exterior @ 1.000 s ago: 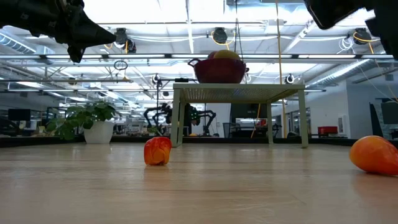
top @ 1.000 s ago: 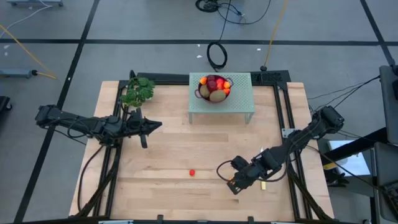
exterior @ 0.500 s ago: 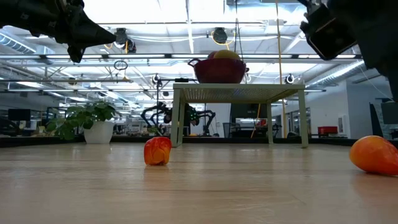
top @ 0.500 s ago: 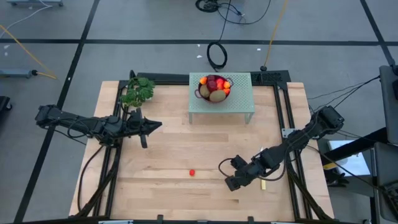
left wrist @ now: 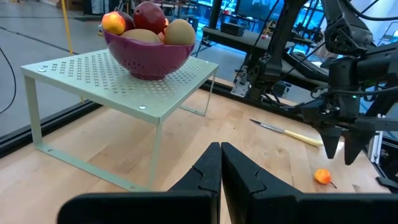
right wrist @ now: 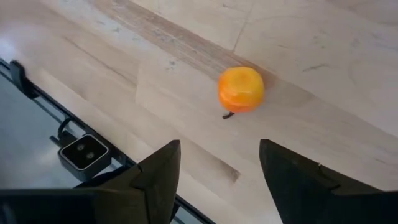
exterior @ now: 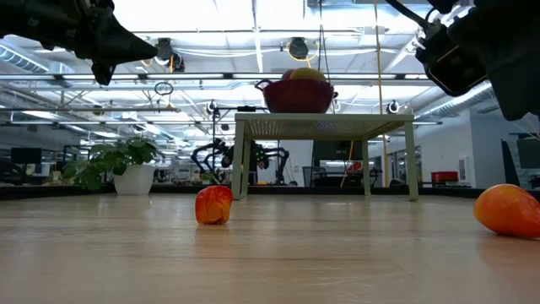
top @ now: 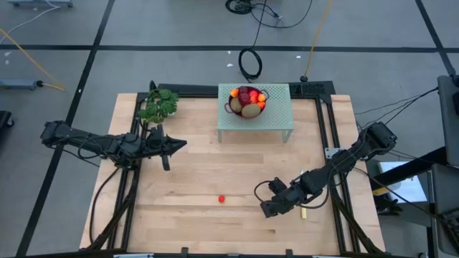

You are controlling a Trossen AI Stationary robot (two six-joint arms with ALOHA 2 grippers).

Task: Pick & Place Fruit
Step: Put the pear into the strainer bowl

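Fruit first: we see a small round orange-red piece (right wrist: 240, 89) on the wooden table (top: 193, 179) near the front, just ahead of the right gripper (right wrist: 219, 168), fingers spread, empty. Left gripper (top: 181, 145) hovers pressed together farther back; the magenta colander bowl (top: 246, 107) of fruit sits farthest.

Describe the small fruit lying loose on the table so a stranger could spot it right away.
On the wooden table, look in front of the green stand holding the fruit bowl. The small orange-red fruit lies alone on bare wood, left of the right gripper.
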